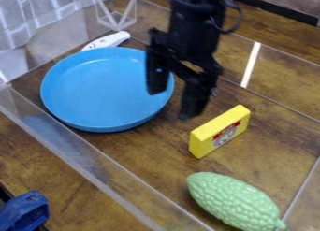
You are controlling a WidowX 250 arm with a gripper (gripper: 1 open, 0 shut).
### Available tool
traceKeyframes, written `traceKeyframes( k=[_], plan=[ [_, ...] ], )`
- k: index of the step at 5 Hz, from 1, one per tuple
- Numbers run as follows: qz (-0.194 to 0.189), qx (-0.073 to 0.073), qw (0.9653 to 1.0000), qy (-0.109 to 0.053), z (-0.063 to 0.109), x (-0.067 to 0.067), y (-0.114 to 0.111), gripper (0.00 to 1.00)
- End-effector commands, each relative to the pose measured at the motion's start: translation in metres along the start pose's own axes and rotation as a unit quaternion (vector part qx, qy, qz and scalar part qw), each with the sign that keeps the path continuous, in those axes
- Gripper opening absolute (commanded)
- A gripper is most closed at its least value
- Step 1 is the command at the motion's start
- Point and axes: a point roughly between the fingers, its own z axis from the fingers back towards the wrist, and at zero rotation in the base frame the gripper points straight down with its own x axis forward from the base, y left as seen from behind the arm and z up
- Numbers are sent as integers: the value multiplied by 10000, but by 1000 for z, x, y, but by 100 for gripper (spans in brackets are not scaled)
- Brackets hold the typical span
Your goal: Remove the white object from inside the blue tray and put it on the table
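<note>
The blue tray (88,94) is a wide, shallow round dish on the left of the table (125,179). The white object (110,39) is small and elongated and lies at the tray's far rim. I cannot tell whether it rests inside the tray or just beyond the rim. My black gripper (174,102) points straight down over the tray's right rim, well to the right of and nearer than the white object. It is open and nothing is between its fingers (157,76).
A yellow block (220,130) lies just right of the gripper. A green bumpy object (235,202) sits at the front right. Clear acrylic walls (75,151) border the tabletop. A blue item (19,212) lies outside the front wall.
</note>
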Motion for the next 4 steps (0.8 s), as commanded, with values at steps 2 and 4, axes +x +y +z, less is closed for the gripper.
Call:
traceKeyframes(
  k=[2, 4],
  plan=[
    [-458, 167, 9979, -426, 7, 36, -14, 100],
    [-469, 174, 9977, -457, -1, 49, -10, 100]
  ],
)
